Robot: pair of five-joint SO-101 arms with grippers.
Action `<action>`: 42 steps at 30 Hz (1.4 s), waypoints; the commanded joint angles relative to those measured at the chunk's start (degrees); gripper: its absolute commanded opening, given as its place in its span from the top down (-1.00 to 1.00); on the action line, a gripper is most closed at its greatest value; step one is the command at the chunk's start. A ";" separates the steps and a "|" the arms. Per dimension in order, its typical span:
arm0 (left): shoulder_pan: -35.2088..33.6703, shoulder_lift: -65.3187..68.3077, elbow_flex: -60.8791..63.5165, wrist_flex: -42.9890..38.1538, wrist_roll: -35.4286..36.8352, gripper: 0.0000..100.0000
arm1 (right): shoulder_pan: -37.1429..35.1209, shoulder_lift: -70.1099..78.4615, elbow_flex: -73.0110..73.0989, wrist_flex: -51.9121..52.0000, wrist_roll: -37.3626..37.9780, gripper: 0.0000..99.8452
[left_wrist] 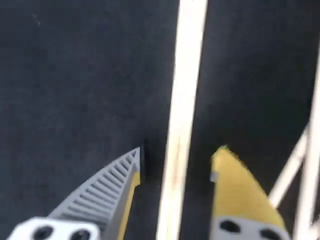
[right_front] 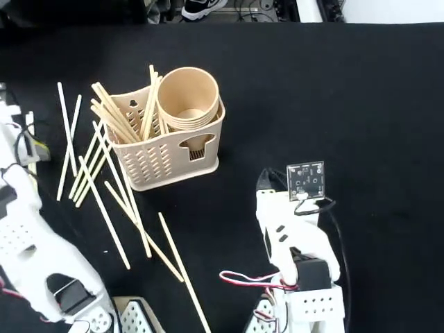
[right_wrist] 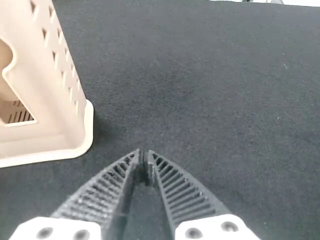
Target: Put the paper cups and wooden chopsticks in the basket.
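tabletop (right_front: 361,97): black cloth, carrying all items below.
basket (right_front: 173,158): beige, perforated, upright on the tabletop, left of centre in the high view.
paper cups (right_front: 189,94): nested in one stack, standing inside the right-hand part of the basket.
chopsticks in basket (right_front: 114,111): bundle standing in the left-hand part, leaning outward over the rim.
loose chopsticks (right_front: 184,275): lying flat on the tabletop left of and in front of the basket, several crossing.
left tool (left_wrist: 179,150): released, fingers spread, low over the cloth, straddling a single chopstick (left_wrist: 187,75) that runs lengthwise through the gap; contact not discernible.
right tool (right_wrist: 145,161): clenched, tips together, nothing between them; over bare cloth near the basket's corner, apart from it.
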 commanded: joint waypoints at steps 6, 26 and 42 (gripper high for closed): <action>1.36 23.30 -33.19 20.84 -3.25 0.95 | 0.70 -4.09 -0.22 0.09 0.62 0.96; 1.71 29.71 -67.12 42.90 -1.49 0.94 | 0.70 -4.09 -0.22 0.09 0.62 0.96; 2.51 34.20 -62.37 42.46 -14.42 0.94 | 0.70 -4.09 -0.22 0.09 0.62 0.96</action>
